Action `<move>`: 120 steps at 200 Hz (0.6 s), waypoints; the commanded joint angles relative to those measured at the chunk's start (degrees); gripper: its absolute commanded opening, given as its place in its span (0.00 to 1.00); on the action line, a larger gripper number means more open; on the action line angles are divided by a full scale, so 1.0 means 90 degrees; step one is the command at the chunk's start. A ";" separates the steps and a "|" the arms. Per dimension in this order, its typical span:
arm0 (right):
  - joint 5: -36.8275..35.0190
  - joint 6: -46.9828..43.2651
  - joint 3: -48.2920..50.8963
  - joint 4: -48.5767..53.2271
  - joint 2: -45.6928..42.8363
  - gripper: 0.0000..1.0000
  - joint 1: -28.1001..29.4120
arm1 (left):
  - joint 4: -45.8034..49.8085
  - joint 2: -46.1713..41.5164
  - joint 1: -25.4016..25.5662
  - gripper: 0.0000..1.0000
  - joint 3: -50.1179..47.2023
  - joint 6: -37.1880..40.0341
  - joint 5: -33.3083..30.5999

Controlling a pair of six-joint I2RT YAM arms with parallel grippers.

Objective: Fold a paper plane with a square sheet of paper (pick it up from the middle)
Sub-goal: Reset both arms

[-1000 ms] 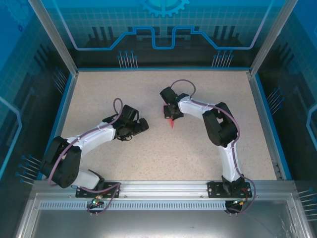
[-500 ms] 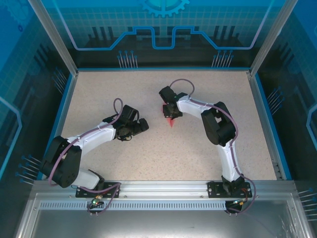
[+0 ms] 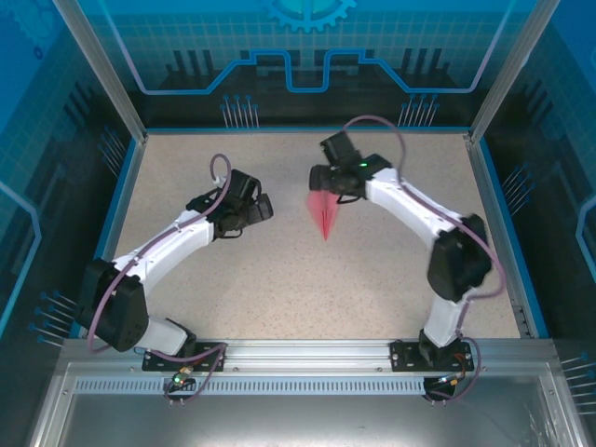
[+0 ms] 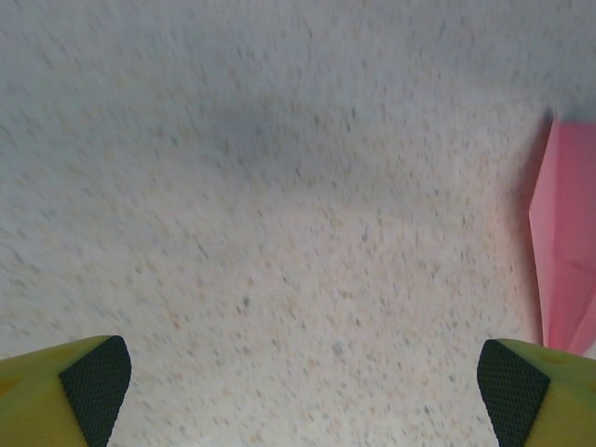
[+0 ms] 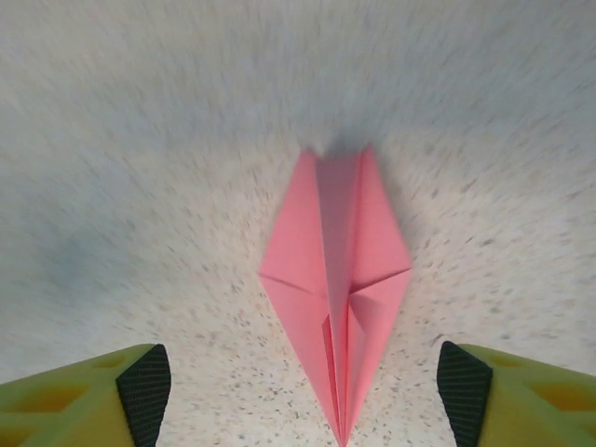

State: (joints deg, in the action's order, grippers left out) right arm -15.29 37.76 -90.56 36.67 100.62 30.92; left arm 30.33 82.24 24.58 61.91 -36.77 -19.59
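Pink-red paper plane point(image 3: 323, 216) lies flat on the speckled desk point(image 3: 233, 279), right of centre in the top view, its narrow point aimed at the lower edge of the frame. No unfolded sheet is noted; the paper is already in its dart form.

Right end effector point(image 3: 321, 179) sits just above the plane's broad end in the top view. In the right wrist view this end effector point(image 5: 303, 391) is spread wide and holds nothing. Its black pads point(image 5: 144, 391) stand at the lower left and lower right corners, apart from the paper. The plane point(image 5: 335, 289) lies between them, with the centre crease running vertically, the wings widest at mid-frame and the tip at the bottom edge.

Left end effector point(image 3: 263, 207) is at centre left of the top view, well apart from the plane. In the left wrist view it point(image 4: 300, 386) is likewise wide open and empty over bare desk. The plane point(image 4: 566, 242) is cut off by the right edge of that frame, above the right-hand finger. There is no contact there.
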 commanded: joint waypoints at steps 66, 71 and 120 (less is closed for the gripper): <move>-0.2377 -0.1135 0.3558 -0.1292 -0.3517 0.99 -0.1737 | -0.1034 -0.1199 -0.1337 0.99 -0.1077 0.1263 -0.1614; -0.2429 -0.1233 0.3878 -0.1518 -0.3703 0.99 -0.1881 | -0.1269 -0.1291 -0.1422 0.99 -0.1285 0.1304 -0.1678; -0.2371 -0.2874 0.6990 -0.4759 -0.5006 0.99 -0.2499 | -0.3692 -0.1670 -0.1790 0.99 -0.3080 0.2303 -0.1978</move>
State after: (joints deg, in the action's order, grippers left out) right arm -35.35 20.82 -35.11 10.87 58.74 10.31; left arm 11.51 68.03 9.82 39.48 -23.35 -35.44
